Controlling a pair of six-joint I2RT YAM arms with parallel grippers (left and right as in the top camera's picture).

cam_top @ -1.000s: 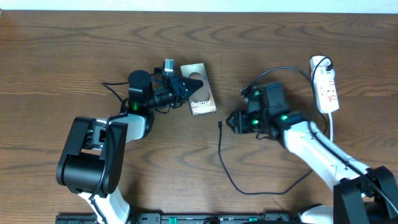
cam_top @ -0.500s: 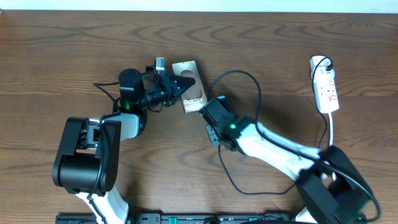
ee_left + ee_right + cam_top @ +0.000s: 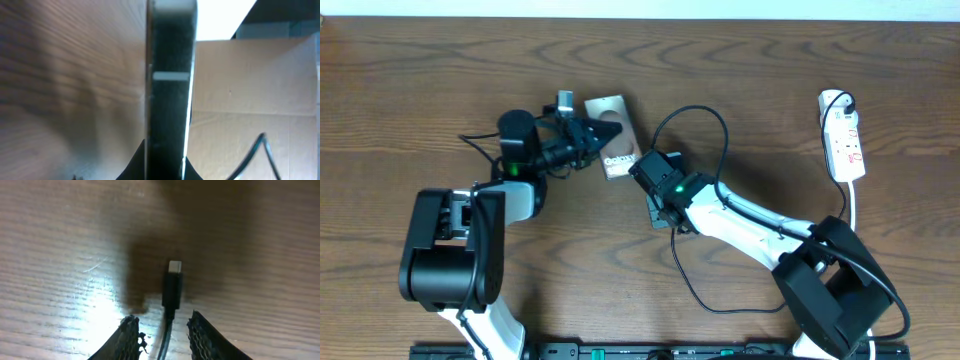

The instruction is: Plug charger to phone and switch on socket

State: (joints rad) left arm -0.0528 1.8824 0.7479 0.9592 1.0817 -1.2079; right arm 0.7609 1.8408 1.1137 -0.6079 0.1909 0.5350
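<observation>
Farther left, phone (image 3: pixel 618 161); charger (image 3: pixel 172 286) tip just ahead of parted right jaws

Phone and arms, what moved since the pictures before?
The left gripper, clamped on the phone, dragged it leftward. The right gripper swung left across the table, over the charger plug, which now sits just beyond its open fingertips; it is not pinched. The socket stayed put.

Brown wood-grain table (image 3: pixel 410 80). Cardboard box (image 3: pixel 250 85) in bkgd, left wrist view.
</observation>
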